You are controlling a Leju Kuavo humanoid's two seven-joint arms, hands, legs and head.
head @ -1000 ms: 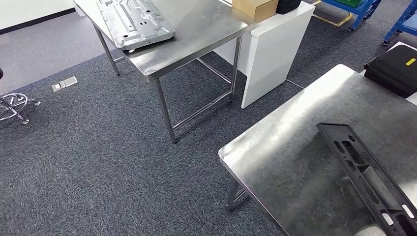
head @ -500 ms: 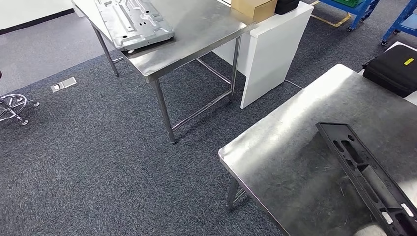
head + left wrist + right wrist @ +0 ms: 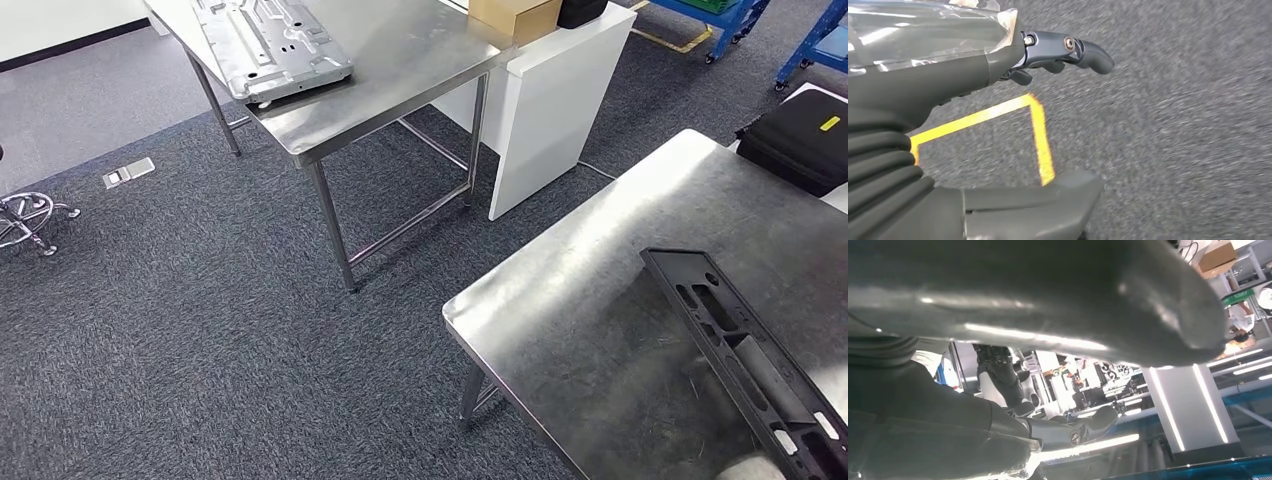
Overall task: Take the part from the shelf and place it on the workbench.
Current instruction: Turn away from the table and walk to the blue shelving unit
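**Inspector A:** Part: a long black moulded frame with cut-outs and ribbed compartments. It lay flat on the steel surface at the lower right of the head view, running diagonally toward the near right corner. A small white patch showed near its near end.

**Inspector B:** And the hands?

**Inspector A:** A pale shape sat at the bottom edge just beside the part's near end; I could not tell what it was. The left hand hung over grey carpet marked with yellow tape. Its dark fingers were extended, the thumb apart from them, with nothing between.

**Inspector B:** The right?

**Inspector A:** The right hand pointed up toward ceiling lights. A broad dark shape covered much of that view. Whether the fingers held anything, I could not tell.

**Inspector B:** Surroundings?

**Inspector A:** A second steel table stood farther off carrying a grey metal panel, beside a white cabinet.
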